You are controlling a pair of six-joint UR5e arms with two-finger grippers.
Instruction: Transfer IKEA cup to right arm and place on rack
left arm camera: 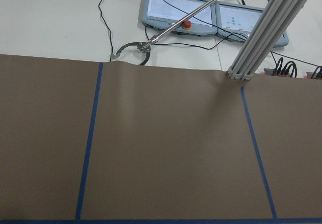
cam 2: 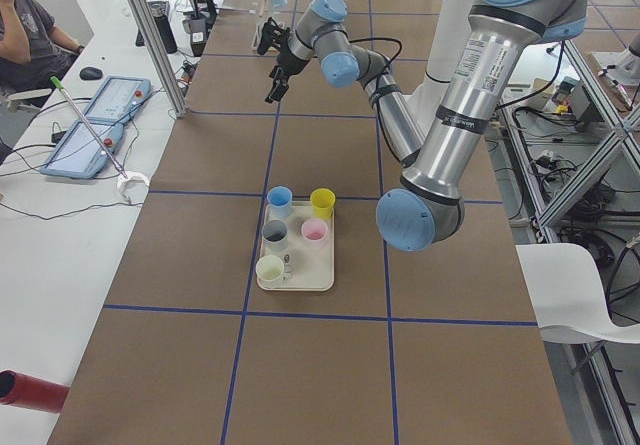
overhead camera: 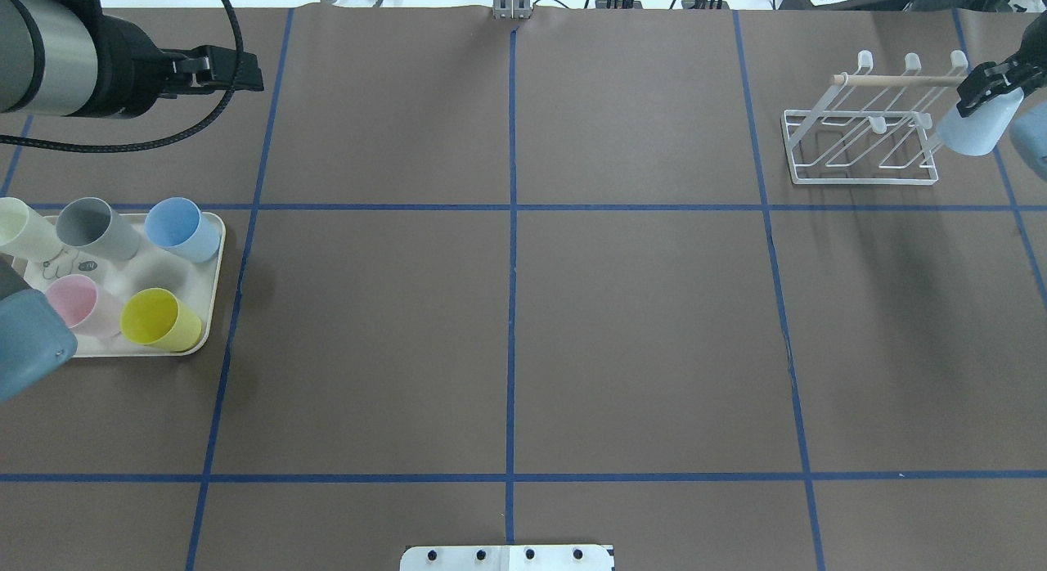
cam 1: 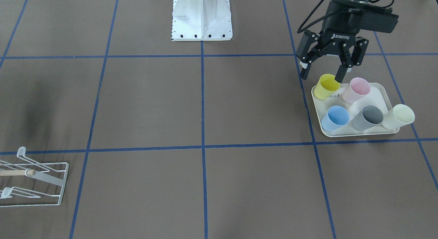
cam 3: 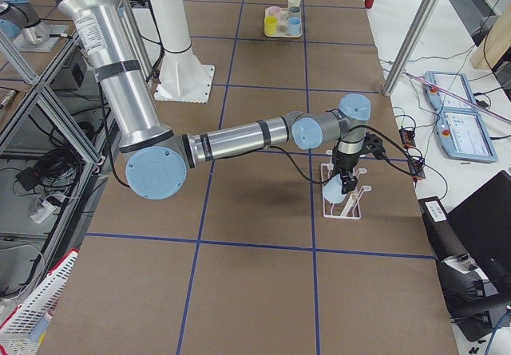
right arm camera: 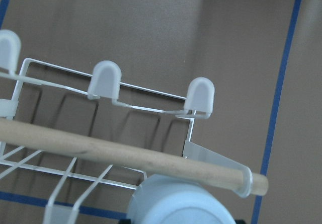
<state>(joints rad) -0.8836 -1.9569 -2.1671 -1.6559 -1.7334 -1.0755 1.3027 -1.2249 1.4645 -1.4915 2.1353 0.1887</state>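
From above, the right gripper (overhead camera: 991, 90) pinches the pale blue cup (overhead camera: 977, 128) at the end of the rack (overhead camera: 859, 178), close to its wooden stick (overhead camera: 896, 79). From the front, the left gripper (cam 1: 322, 74) hangs wide open over the yellow cup (cam 1: 325, 88) on the tray (cam 1: 359, 133), holding nothing. From the right wrist, the cup's round end sits just under the stick; it looks light, stiff and smooth, so a soft squeeze on its side wall seems best.
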